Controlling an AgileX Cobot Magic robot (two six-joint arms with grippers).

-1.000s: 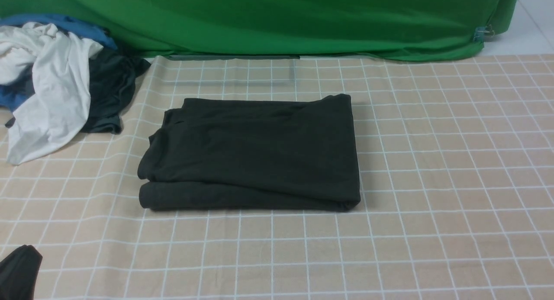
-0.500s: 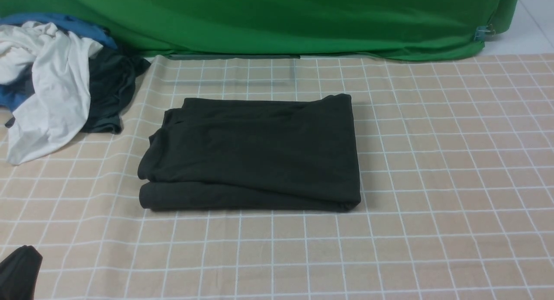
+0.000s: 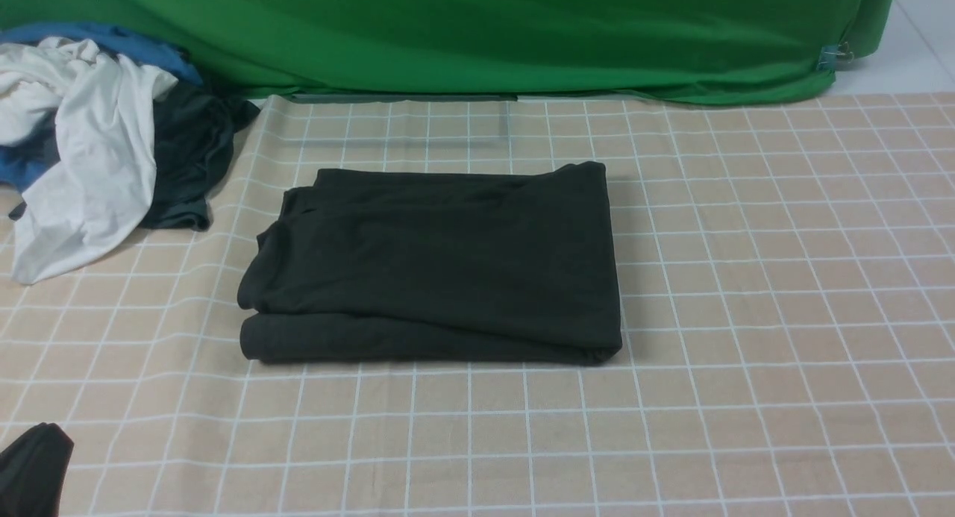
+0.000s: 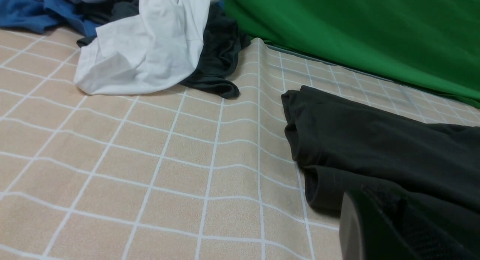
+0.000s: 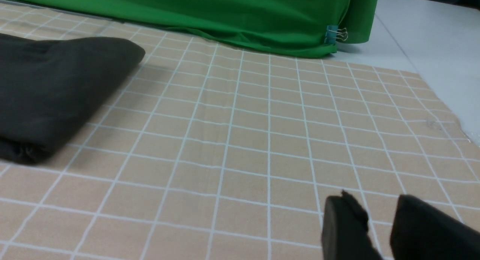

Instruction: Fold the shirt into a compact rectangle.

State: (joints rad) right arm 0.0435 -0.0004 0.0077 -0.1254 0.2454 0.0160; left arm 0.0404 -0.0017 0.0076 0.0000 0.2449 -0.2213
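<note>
Bare cloth (image 3: 783, 278) lies open rightward; piled garments (image 3: 112, 144) block far left.

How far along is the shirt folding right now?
Nearly done, by the look of it: the black shirt lies folded into a rough rectangle. Nothing is in hand; the left gripper is shut and the right gripper open, both away from it. Perhaps left: neatening the bunched left end and the lower layer sticking out along the near edge.
</note>
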